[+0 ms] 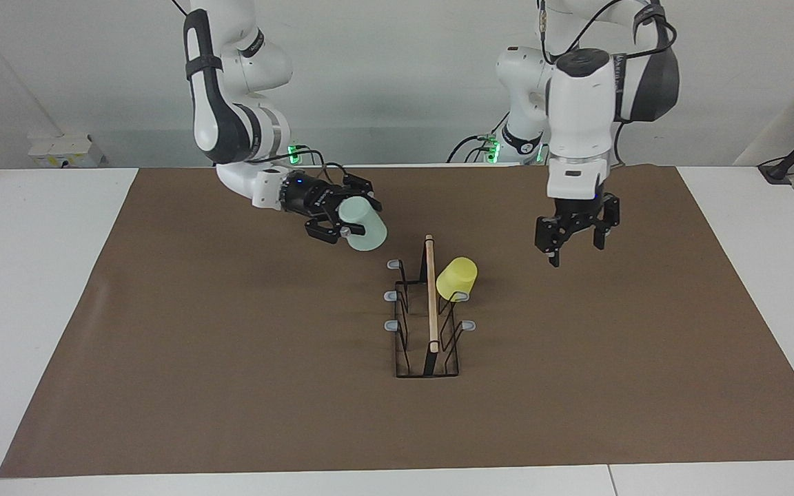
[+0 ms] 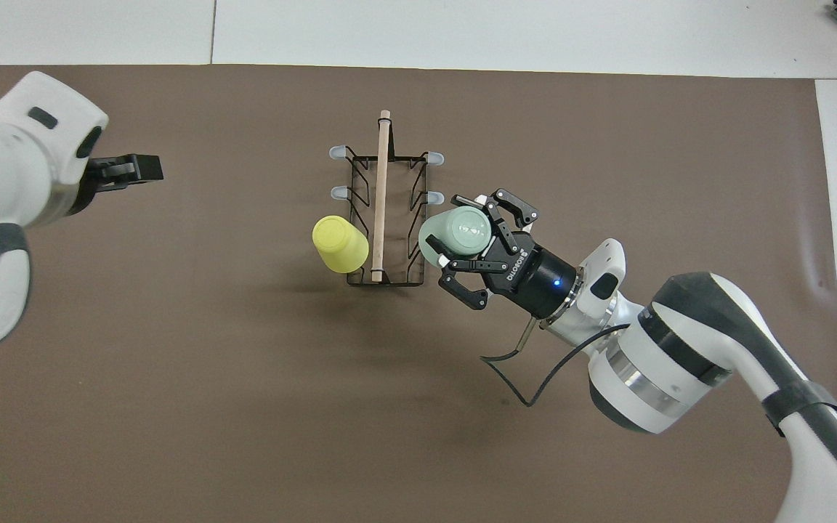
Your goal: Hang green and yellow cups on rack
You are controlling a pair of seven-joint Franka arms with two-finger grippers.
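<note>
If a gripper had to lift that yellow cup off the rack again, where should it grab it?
Probably across the side wall near the closed base. The yellow cup hangs tilted on a rack prong toward the left arm's end, base up and outward, so that end is free. Coming from above, the open left gripper could pinch it and slide it off along the prong.

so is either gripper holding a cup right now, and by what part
The right gripper holds the green cup by its side wall, near the rack. The left gripper is open and holds nothing; the yellow cup hangs on a prong.
</note>
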